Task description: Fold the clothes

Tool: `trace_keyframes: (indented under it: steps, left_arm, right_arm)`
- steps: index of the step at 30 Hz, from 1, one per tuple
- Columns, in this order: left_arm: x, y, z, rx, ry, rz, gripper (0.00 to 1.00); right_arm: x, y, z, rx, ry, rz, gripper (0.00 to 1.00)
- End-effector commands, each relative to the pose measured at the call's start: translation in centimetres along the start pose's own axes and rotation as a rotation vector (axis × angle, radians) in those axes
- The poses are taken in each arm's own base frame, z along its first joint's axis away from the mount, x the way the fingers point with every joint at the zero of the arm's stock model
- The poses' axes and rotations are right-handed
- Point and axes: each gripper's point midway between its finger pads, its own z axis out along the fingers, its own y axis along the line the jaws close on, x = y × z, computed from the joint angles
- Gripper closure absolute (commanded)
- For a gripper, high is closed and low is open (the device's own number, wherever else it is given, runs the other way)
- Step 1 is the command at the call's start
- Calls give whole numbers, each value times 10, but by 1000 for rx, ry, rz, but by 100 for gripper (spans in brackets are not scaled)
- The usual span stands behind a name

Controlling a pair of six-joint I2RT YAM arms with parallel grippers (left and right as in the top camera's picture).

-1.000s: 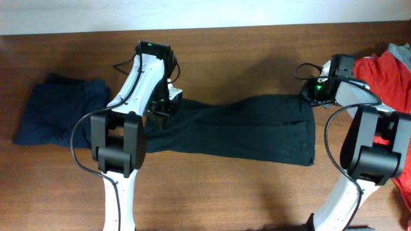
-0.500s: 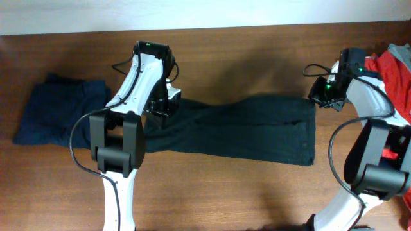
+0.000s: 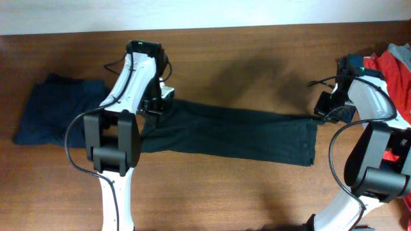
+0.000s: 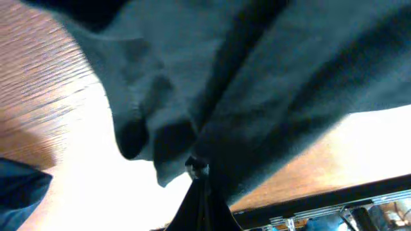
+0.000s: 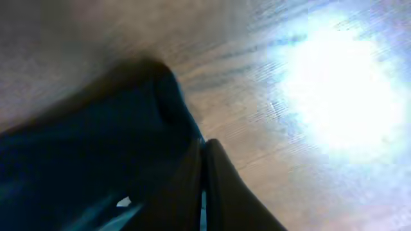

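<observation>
- Shirt (image 3: 244,131), black, stretched flat on table (image 3: 257,64); navy garment (image 3: 54,115) beyond its left end.
- Left gripper (image 4: 198,168) clamped on shirt's left end; right gripper (image 5: 202,146) clamped on its right end.
- Likely step: smoothing out; next, carry one end over the other evenly.

Table (image 3: 244,64) carries black shirt (image 3: 237,131), navy garment (image 3: 54,109), red garment (image 3: 401,70).

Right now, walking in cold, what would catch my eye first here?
A black shirt lies stretched long across the middle of the table, pinched at its ends by the left pincer and right pincer. A navy garment sits at the far left, a red garment at the right edge.
</observation>
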Motion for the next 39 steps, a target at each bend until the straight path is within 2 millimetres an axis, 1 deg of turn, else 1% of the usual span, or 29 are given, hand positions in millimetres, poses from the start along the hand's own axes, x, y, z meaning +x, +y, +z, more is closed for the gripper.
trace_keyframes:
  steps: [1, 7, 10, 13, 17, 22, 23, 25, 26, 27, 28, 29, 30, 31, 33, 35, 36, 37, 38, 39]
  left_arm:
    - [6, 13, -7, -1, -15, -39, 99]
    - [7, 23, -7, 10, -18, -65, 99]
    - [7, 23, -7, 11, -18, -65, 99]
    - [7, 23, -7, 11, -18, -65, 99]
    - [7, 23, -7, 11, -18, -65, 99]
    - [7, 23, -7, 10, -18, -65, 98]
    - [7, 23, -7, 10, -18, -65, 95]
    - [7, 23, -8, 10, -18, -65, 82]
    - [7, 23, -8, 11, -18, -65, 79]
    - [7, 22, -8, 11, -18, -65, 73]
    - [7, 22, -8, 12, -18, -65, 64]
    - [7, 21, -8, 18, -20, -65, 64]
    - [7, 21, -9, 21, -24, -65, 61]
    - [8, 20, -13, 19, -35, -65, 52]
    - [11, 20, -21, 15, -60, -64, 51]
    - [15, 19, -35, 8, -104, -64, 51]
    - [18, 19, -45, 3, -136, -65, 51]
    - [21, 19, -56, -2, -172, -67, 51]
    - [31, 21, -80, -12, -252, -76, 51]
    - [37, 21, -93, -18, -295, -80, 51]
  right_arm:
    - [-1, -11, -9, 53, -17, -4, 96]
    - [12, -15, -9, 69, 37, -11, 96]
    - [19, -17, -10, 77, 65, -15, 96]
    - [20, -16, -10, 71, 73, -15, 91]
    - [24, -16, -10, 68, 90, -17, 87]
    - [27, -17, -10, 71, 102, -22, 86]
    - [28, -17, -10, 72, 105, -24, 86]
    - [29, -17, -10, 73, 107, -26, 85]
    - [29, -17, -10, 72, 107, -26, 85]
    - [29, -17, -10, 69, 108, -26, 84]
    - [29, -16, -10, 63, 110, -25, 84]
    - [29, -14, -10, 55, 112, -25, 84]
    - [30, -13, -10, 46, 115, -24, 83]
    - [31, -10, -10, 31, 119, -23, 83]
    - [32, -6, -11, 1, 124, -21, 84]
    - [31, 6, -15, -73, 116, -55, 84]
    - [29, 16, -20, -129, 106, -78, 84]
    - [28, 24, -26, -179, 95, -93, 84]
    - [24, 45, -47, -316, 50, -153, 83]
    - [22, 56, -62, -394, 18, -190, 82]
